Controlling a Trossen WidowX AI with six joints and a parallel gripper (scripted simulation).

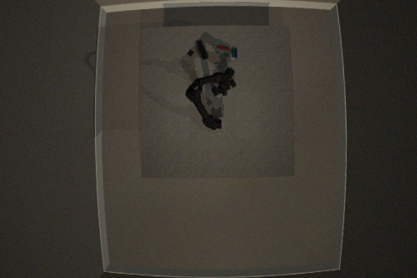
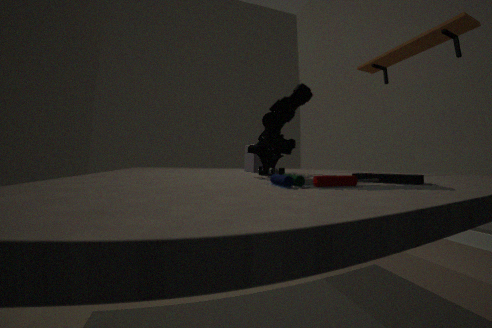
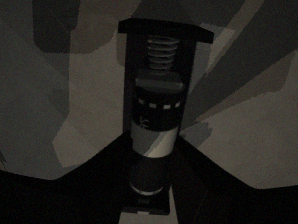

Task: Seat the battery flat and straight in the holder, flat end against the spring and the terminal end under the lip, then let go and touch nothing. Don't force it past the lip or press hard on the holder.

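my tool point(image 3: 150, 139) clamped round battery point(image 3: 155, 122) | battery over/along holder point(image 3: 126, 95), spring point(image 3: 162, 52) past its far end; seated or not, can't tell | likely rigid, smooth, may roll; keep mid-barrel grip, ends free, light push

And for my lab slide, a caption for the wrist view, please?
Black jaws grip a dark cylindrical battery with a pale band over a black holder with a metal coil spring.
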